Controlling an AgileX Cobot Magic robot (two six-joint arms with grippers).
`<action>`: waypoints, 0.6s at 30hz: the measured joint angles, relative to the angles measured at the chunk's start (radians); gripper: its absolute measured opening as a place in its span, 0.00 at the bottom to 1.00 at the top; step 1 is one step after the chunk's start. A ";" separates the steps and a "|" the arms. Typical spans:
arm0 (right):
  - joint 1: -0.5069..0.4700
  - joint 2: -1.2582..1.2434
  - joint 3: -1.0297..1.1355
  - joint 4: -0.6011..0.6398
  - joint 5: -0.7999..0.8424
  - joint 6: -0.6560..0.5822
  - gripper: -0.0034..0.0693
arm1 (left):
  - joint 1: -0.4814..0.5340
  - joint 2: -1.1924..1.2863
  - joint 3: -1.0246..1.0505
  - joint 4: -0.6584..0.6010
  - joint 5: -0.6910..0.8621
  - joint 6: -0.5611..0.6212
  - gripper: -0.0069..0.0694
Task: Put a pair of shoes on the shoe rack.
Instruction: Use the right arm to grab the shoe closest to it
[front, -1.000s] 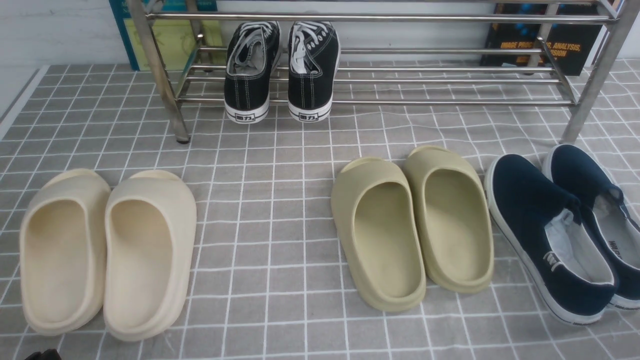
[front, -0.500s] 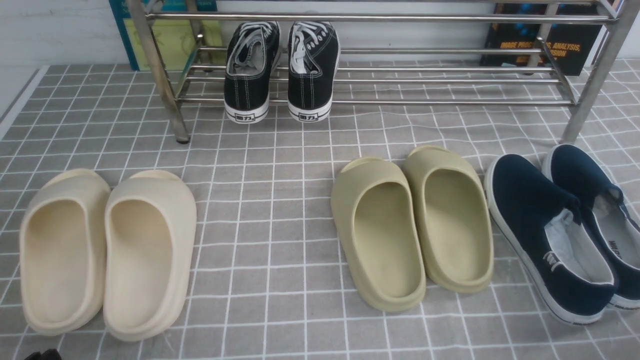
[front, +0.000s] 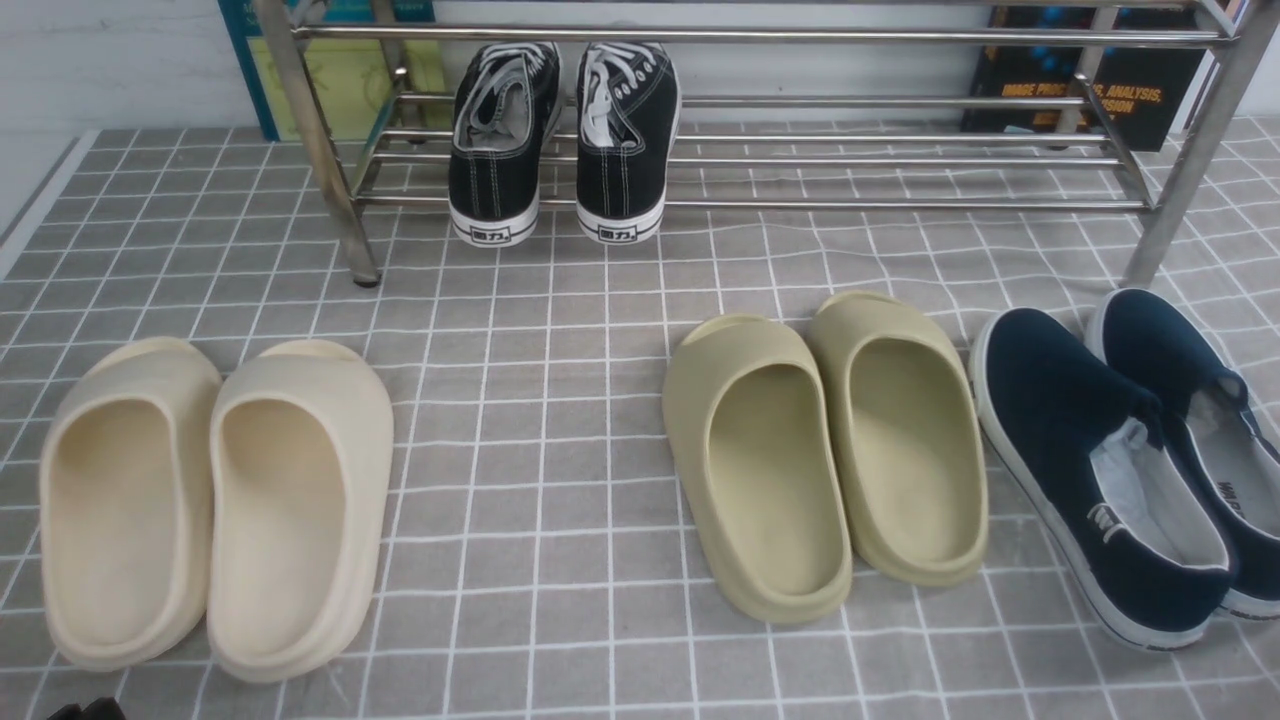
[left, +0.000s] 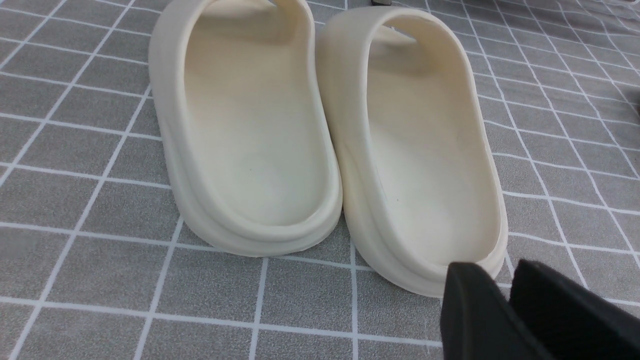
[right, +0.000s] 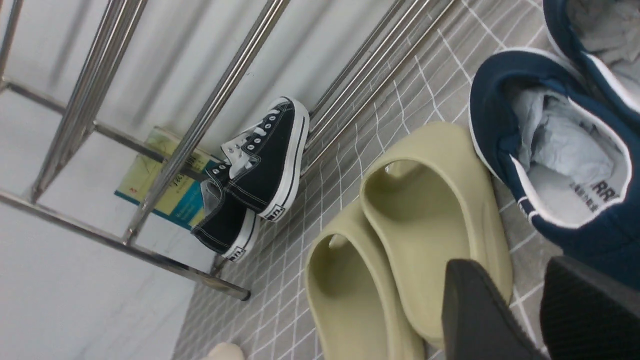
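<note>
The two navy-blue slip-on shoes (front: 1060, 420) lie side by side on the checked cloth at the front right, toes pointing toward the rack. They also show in the right wrist view (right: 590, 240). The shiny metal shoe rack (front: 760, 36) stands across the back and also shows in the right wrist view (right: 220, 100). My right gripper (right: 510, 270) is open and empty, between the olive slippers and the near navy shoe's heel. My left gripper (left: 497, 270) is slightly open and empty, by the heel of a cream slipper. Only a dark bit of it shows at the front view's bottom left.
Black lace-up sneakers (front: 560, 140) sit on the rack's low tubes at the left. Cream slippers (front: 210, 500) lie front left, olive slippers (front: 760, 470) just left of the navy shoes. Books (front: 340, 70) lean behind the rack. The rack's right leg (front: 1180, 170) stands near the navy toes.
</note>
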 joint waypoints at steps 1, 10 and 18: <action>0.000 0.000 -0.046 -0.007 0.006 -0.090 0.38 | 0.000 0.000 0.000 0.000 0.000 0.000 0.27; 0.000 0.346 -0.485 -0.359 0.248 -0.264 0.09 | 0.000 0.000 0.000 0.000 0.000 0.000 0.27; 0.044 0.816 -0.843 -0.688 0.696 -0.204 0.04 | 0.000 0.000 0.000 0.000 0.000 0.000 0.28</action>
